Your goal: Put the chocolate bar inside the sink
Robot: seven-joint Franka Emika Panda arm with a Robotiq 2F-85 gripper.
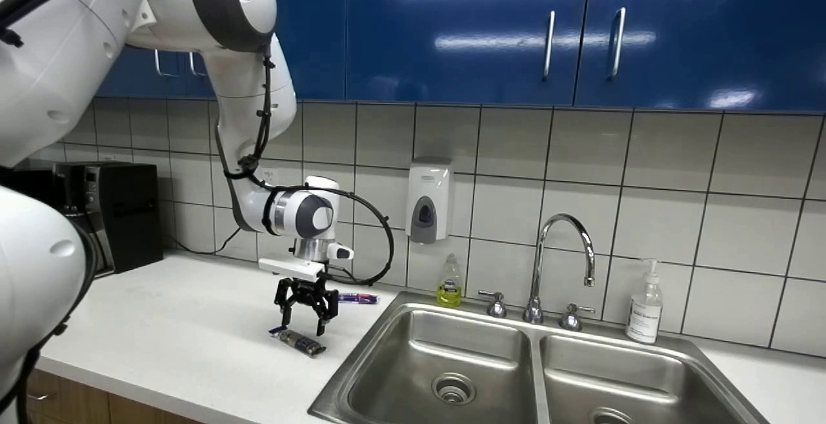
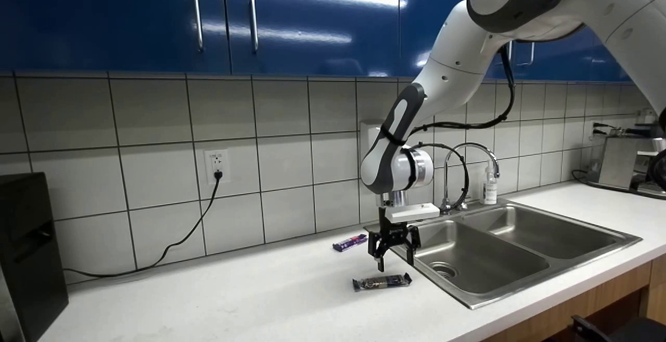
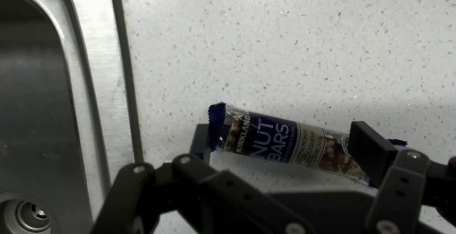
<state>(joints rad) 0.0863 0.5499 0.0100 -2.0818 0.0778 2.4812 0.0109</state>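
The chocolate bar, a dark wrapped bar with a lighter band and "Nut Bars" lettering, lies flat on the white counter in both exterior views [image 1: 300, 342] [image 2: 382, 282]. In the wrist view the bar [image 3: 274, 139] stretches lengthwise between the fingertips. My gripper [image 1: 303, 327] is open and points down just above the bar; it also shows open in an exterior view [image 2: 396, 265] and in the wrist view [image 3: 285, 141]. The right finger hides part of the bar's right end in the wrist view. The double-basin steel sink [image 1: 368, 353] is beside the bar; its rim shows in the wrist view [image 3: 103, 84].
A thin purple wrapped item [image 2: 349, 242] lies behind the gripper near the wall. A curved chrome faucet [image 1: 537, 269], a yellow dish soap bottle [image 1: 450, 288] and a pump bottle [image 1: 645, 314] stand along the sink's back. A dark appliance [image 1: 122, 211] stands at the counter's far end.
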